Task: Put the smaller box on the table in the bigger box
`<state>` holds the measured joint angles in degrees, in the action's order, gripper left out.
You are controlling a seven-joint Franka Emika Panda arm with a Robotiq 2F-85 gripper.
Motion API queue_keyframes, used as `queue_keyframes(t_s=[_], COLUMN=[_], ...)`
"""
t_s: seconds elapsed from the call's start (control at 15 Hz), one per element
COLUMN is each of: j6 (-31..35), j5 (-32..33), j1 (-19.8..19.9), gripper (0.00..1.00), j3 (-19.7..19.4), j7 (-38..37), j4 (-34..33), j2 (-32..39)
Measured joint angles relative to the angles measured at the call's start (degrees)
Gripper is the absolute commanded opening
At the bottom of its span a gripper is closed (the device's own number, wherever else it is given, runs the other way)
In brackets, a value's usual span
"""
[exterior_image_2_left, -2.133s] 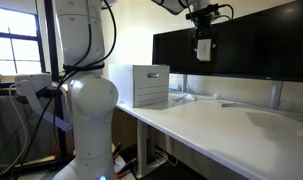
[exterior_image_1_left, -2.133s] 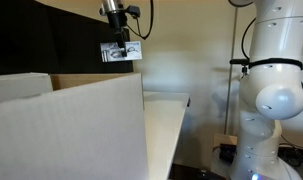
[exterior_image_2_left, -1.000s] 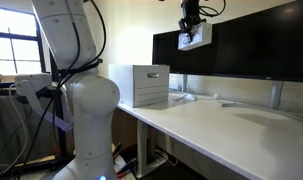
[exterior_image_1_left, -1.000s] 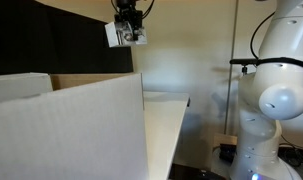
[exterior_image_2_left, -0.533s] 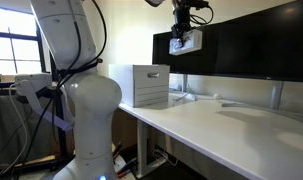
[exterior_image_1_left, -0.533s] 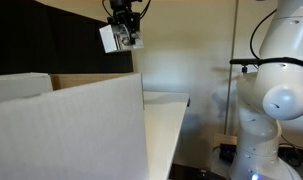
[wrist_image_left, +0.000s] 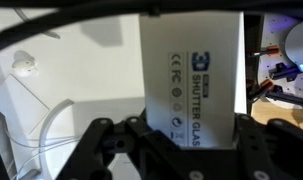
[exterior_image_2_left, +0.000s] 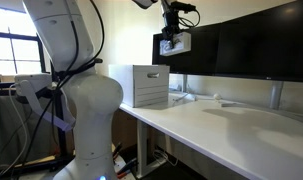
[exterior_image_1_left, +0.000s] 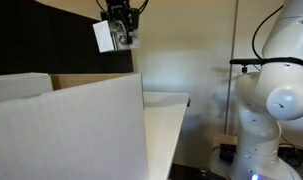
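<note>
**While the gripper hangs high, the small box sits clamped in its jaws**

Where the wrist view looks down past the gripper (wrist_image_left: 186, 140), the small box (wrist_image_left: 194, 75) fills the middle of the picture. Its near end lies between the two dark fingers (wrist_image_left: 253, 148), one at each long edge, and the jaws are closed on it. The box's long axis runs straight away from the jaws, up the picture, and the blue lettering reads sideways along that axis on the broad white face.

In both exterior views the gripper (exterior_image_1_left: 121, 28) (exterior_image_2_left: 174, 34) holds the small box (exterior_image_1_left: 105, 37) (exterior_image_2_left: 174, 45) in the air, well above the table (exterior_image_1_left: 167, 118) (exterior_image_2_left: 226, 128) and higher than the top of the big box (exterior_image_1_left: 71, 130) (exterior_image_2_left: 143, 86). It hangs tilted, neither flat nor upright, with a broad face turned partly toward each camera. Whether it is right over the big box's opening cannot be told; in an exterior view it shows up and to one side of the carton, in front of a dark screen (exterior_image_2_left: 246, 45)
</note>
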<state>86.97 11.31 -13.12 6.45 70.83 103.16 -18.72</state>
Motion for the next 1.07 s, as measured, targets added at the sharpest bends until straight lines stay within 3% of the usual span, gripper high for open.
queue_keyframes(t_s=[0.53,0.6,0.93,1.0,1.07], j6=[1.9,2.6,4.6,4.7,4.7], j5=[-4.2,-4.2,-4.2,-4.2,-4.2], j1=[-3.0,-3.1,-2.9,-2.9,-2.9], gripper=[0.34,0.59,0.59,0.34,0.34], j3=[3.1,3.7,4.2,4.2,4.2], j7=[-0.9,-1.7,-3.7,-3.7,-3.7], j4=[0.5,0.5,0.5,0.5,0.5], j2=[-0.7,-0.6,0.6,0.6,0.6])
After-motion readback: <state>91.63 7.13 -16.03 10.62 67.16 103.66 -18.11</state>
